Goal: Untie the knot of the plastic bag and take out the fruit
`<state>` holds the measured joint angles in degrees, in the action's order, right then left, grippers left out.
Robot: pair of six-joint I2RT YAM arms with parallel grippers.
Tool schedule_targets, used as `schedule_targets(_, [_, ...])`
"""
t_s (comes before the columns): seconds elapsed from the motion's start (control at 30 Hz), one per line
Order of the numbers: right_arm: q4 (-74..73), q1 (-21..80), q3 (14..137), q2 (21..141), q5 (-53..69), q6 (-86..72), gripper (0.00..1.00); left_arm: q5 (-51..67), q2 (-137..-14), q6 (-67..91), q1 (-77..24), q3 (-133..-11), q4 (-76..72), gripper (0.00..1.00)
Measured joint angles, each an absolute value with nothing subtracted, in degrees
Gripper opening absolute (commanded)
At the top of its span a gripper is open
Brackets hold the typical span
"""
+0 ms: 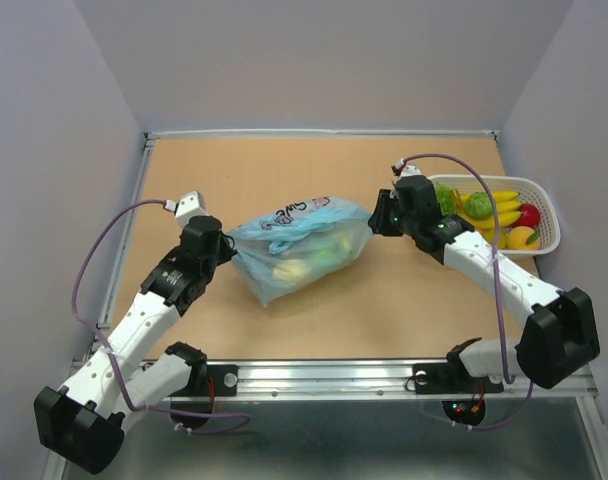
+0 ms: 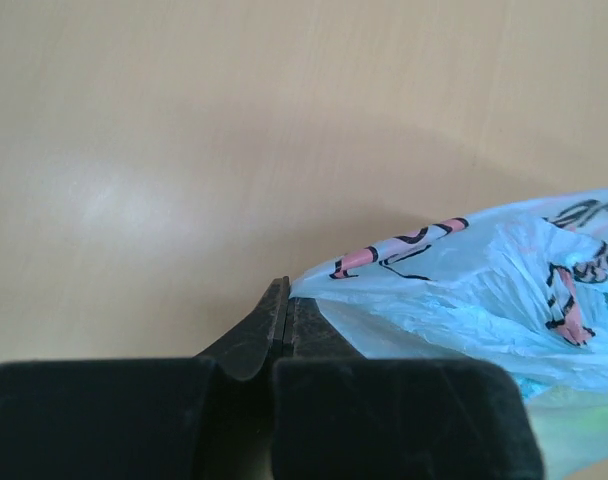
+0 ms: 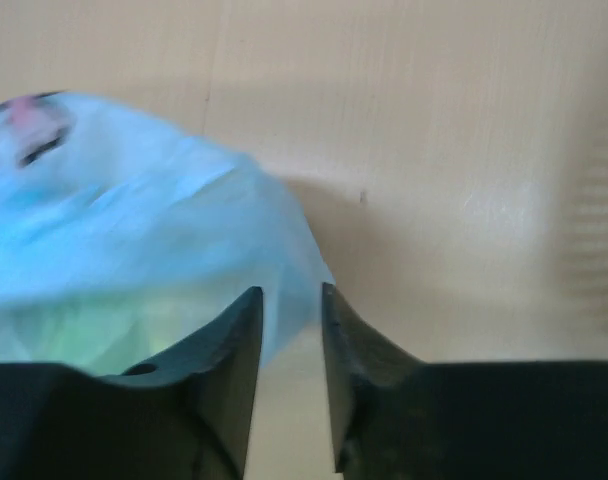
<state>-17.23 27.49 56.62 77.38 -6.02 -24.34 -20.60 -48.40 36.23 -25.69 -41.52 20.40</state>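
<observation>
So the plastic bag (image 1: 299,243) is held up over the middle of the tabletop (image 1: 384,310), stretching out between the 2 arms. The left gripper (image 2: 286,292) is sitting at the bag's left end with its jaws pressed fully together. It's pinching a corner of the thin blue film right at the tips, and the pink and dark prints are showing just past that. The right gripper (image 3: 291,300) is hanging at the bag's right end with its jaws standing only a little apart, and the edge of the bag is drooping into the gap between them. That view is blurry, so I can't tell if the film is actually getting pinched or just sitting there loose. Through the plastic I'm seeing the fruit (image 1: 302,262) as a pale yellow-green blob sitting low in the bag, toward the near side. I'm not managing to pick out the knot from any view, the top of the bag is just looking crumpled. Over on the right, behind the right arm, a white basket (image 1: 547,195) is sitting near the tabletop's edge, well apart from the bag. It's holding more toy fruit: yellow bananas (image 1: 504,212), a round green one (image 1: 477,205), something red (image 1: 529,214) and a yellow-orange piece (image 1: 522,238).
</observation>
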Motion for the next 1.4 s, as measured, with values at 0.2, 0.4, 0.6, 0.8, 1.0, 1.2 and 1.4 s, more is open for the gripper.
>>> schedule_targets(0.2, [-17.9, 28.2, 58.3, 72.7, 4.1, -11.9, 0.80, -14.2, -50.3, 28.1, -25.0, -44.0, 17.1, 0.00])
schedule_targets(0.4, [-18.3, 39.1, 67.4, 78.9, 7.7, -0.9, 0.80, -7.2, -54.7, 19.8, -25.0, -49.2, 14.6, 0.00])
schedule_targets(0.6, [-19.4, 43.2, 74.9, 90.7, 8.5, 2.7, 0.77, -4.3, -56.5, 15.5, -25.0, -50.0, 14.2, 0.00])
schedule_targets(0.8, [-22.4, 44.5, 75.0, 96.0, 7.7, 2.8, 0.67, -4.2, -57.0, 13.5, -25.0, -50.0, 13.6, 0.00])
schedule_targets(1.0, [-23.4, 44.7, 74.5, 96.0, 6.5, 2.6, 0.43, -6.5, -57.0, 12.5, -24.4, -50.0, 13.0, 0.00])
schedule_targets(1.2, [-25.1, 44.7, 69.8, 94.3, 3.3, 3.7, 0.01, -8.9, -57.1, 14.3, -21.6, -48.8, 11.7, 0.00])
schedule_targets(1.4, [-26.7, 44.4, 69.4, 88.9, -6.9, 5.4, 0.01, -9.4, -60.8, 17.8, -17.3, -47.5, 9.6, 0.00])
